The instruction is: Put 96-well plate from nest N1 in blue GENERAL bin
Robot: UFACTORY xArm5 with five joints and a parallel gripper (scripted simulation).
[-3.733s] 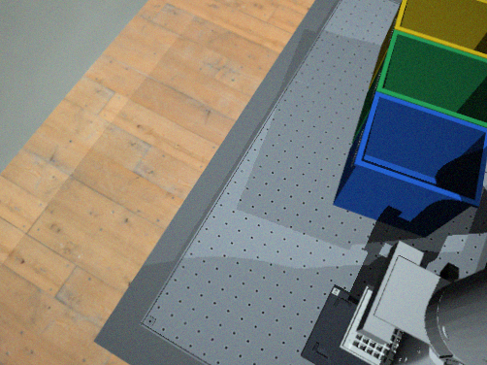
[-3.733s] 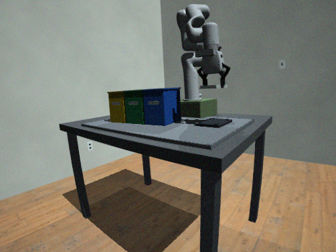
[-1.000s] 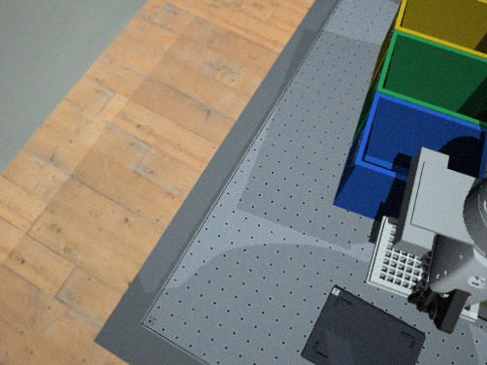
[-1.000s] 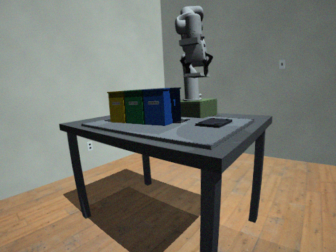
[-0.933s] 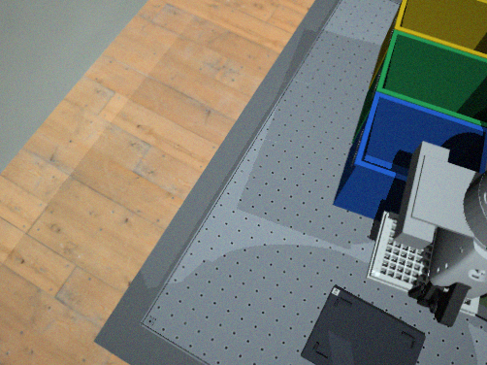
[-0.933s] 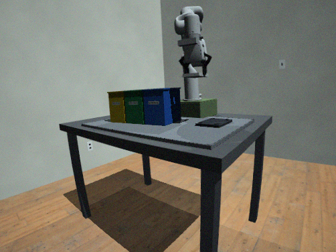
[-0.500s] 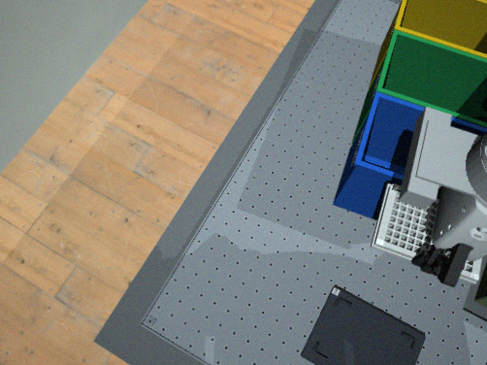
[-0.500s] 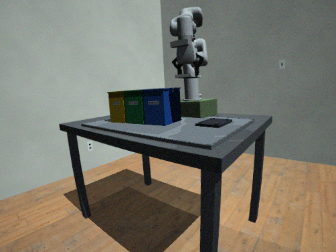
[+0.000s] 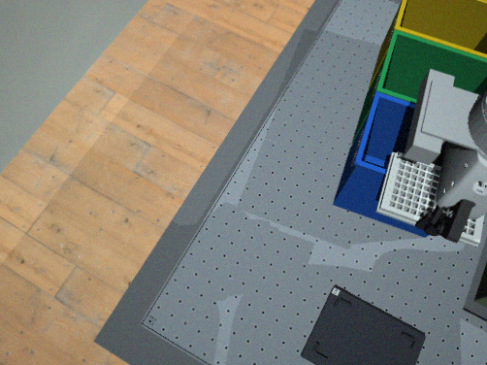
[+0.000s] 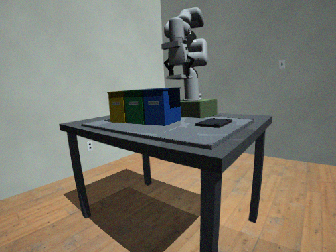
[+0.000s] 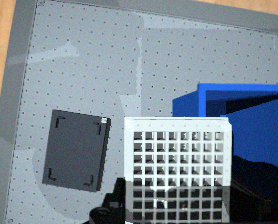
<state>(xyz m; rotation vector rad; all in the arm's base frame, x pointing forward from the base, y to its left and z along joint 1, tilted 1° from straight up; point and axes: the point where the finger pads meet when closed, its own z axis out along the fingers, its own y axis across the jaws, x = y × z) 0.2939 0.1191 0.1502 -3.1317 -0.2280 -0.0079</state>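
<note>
White 96-well plate (image 9: pixel 409 188) sits at the right of the top view, gripped in the closed jaws of the gripper (image 9: pixel 448 219), hanging high over the blue bin (image 9: pixel 383 135). Green bin (image 9: pixel 412 64) and yellow bin (image 9: pixel 437 9) stand behind; the dark plate nest (image 9: pixel 361 331) lies at lower right.

White gridded plate (image 9: pixel 409 191), blue bin (image 9: pixel 383 135), green bin (image 9: pixel 422 64), yellow bin (image 9: pixel 443 11), seemingly charcoal nest (image 9: pixel 361 334).

The 96-well plate (image 9: pixel 411 189) is clamped in the gripper (image 10: pixel 179 72), high above the table (image 10: pixel 221 157). Below it, partly overlapped by the plate, stands the GENERAL bin (image 9: pixel 383 135). The plate nest (image 9: pixel 361 336) is left well apart on the perforated mat (image 9: pixel 272 208).
</note>
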